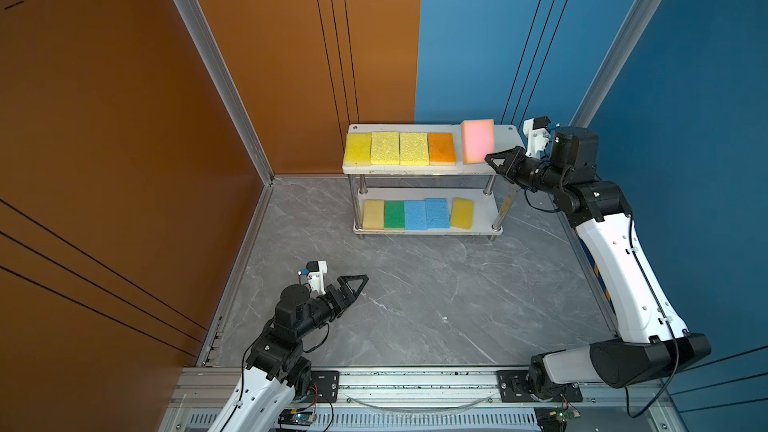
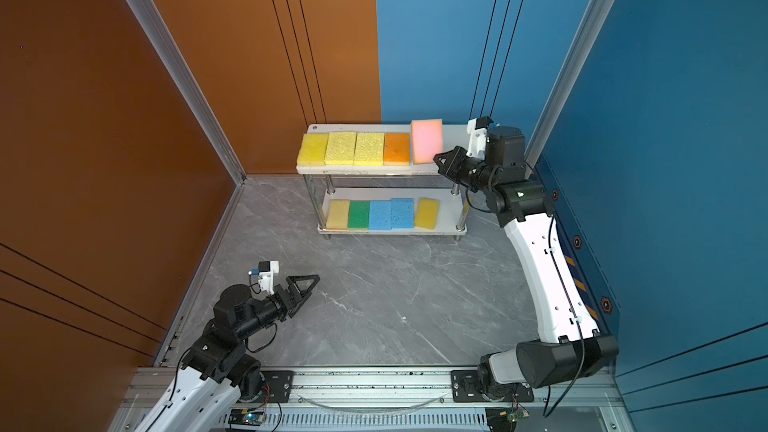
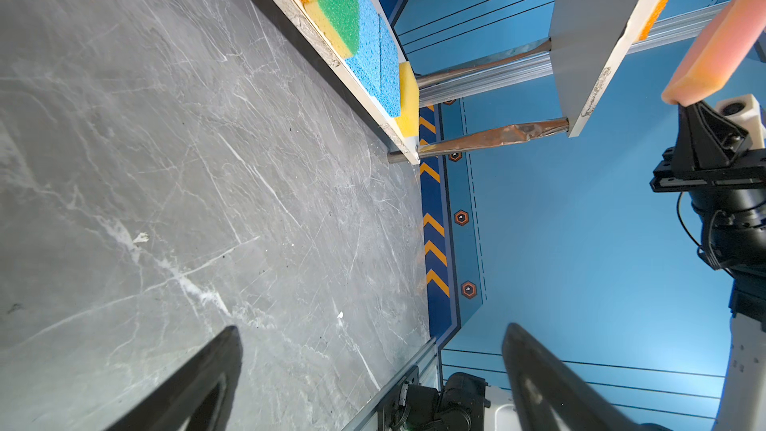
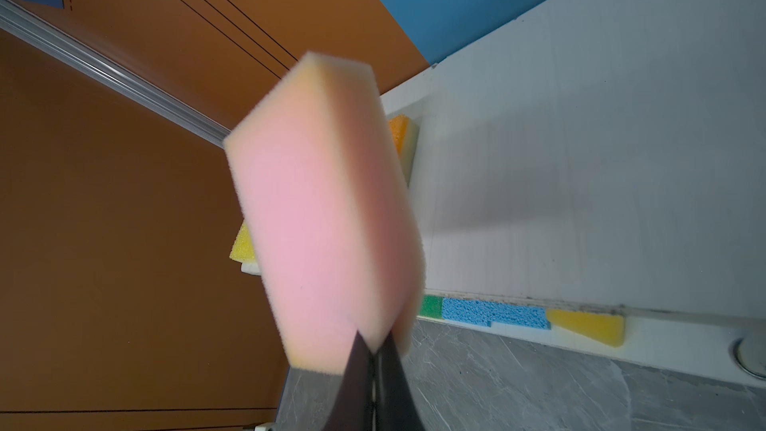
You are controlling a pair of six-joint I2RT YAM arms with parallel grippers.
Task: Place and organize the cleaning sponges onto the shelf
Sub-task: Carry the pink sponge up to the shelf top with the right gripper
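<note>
My right gripper [image 1: 490, 158] [image 4: 375, 346] is shut on one corner of a pink sponge [image 1: 478, 141] [image 2: 427, 141] [image 4: 323, 209], held tilted above the bare right end of the shelf's top board [image 1: 505, 137]. On that board lie a yellow sponge [image 1: 358, 149], two coarse yellow ones [image 1: 385, 148] and an orange one [image 1: 441, 148] in a row. The lower board [image 1: 484, 209] holds a pale yellow [image 1: 373, 214], a green [image 1: 394, 214], two light blue [image 1: 415, 214] and a slanted yellow sponge [image 1: 462, 213]. My left gripper [image 1: 360, 284] [image 3: 373, 329] hangs open and empty over the floor at the front left.
The shelf stands against the back wall on the grey marble floor [image 1: 415, 292]. An orange wall [image 1: 124, 118] closes the left side and a blue wall [image 1: 685, 97] the right. An aluminium rail [image 1: 415, 380] runs along the front edge.
</note>
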